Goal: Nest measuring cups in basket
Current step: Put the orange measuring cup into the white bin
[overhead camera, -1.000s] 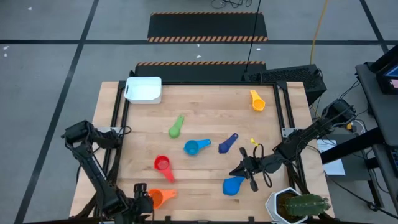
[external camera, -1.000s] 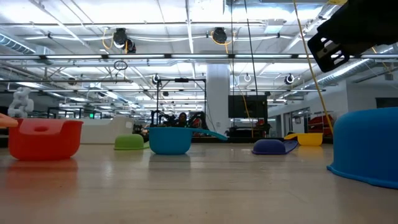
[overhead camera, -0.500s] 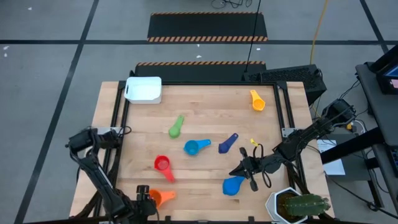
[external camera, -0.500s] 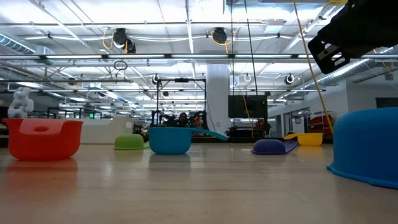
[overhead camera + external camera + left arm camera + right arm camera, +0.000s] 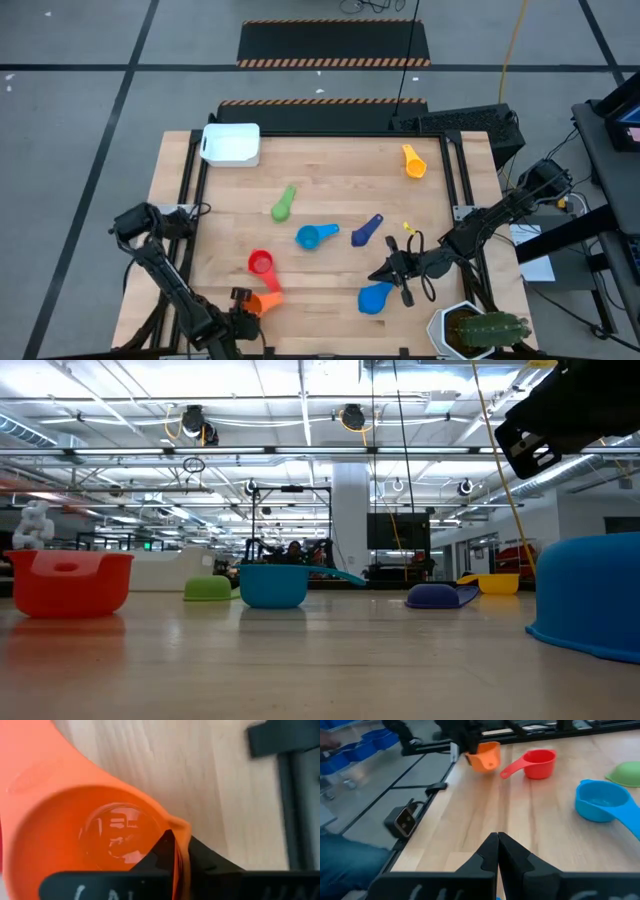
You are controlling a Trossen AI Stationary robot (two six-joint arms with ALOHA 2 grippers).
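My left gripper (image 5: 247, 303) is at the near left of the table, shut on the orange measuring cup (image 5: 264, 299). The red cup (image 5: 262, 264), light blue cup (image 5: 316, 236), green cup (image 5: 284, 204), navy cup (image 5: 366, 230) and yellow cup (image 5: 413, 160) lie spread over the wood. A blue cup (image 5: 376, 297) rests mouth down at the near right. My right gripper (image 5: 384, 272) hovers shut just beyond it, holding nothing. The white basket (image 5: 231, 144) stands at the far left corner. My left gripper grips the orange cup's rim wall (image 5: 180, 840), one finger inside the bowl and one outside. The fingers slant in from the table's near left. The cup (image 5: 485, 756) rests on the wood, tilted.
A white pot with a cactus (image 5: 470, 330) stands at the near right corner. A black frame rail (image 5: 190, 200) runs along the table's left side. Bare wood lies between the cups and the basket.
My left gripper has shut on the orange cup's rim. It has come down and gone a little toward the far and right edges, with the cup still on the table near the red cup. My right arm has kept still.
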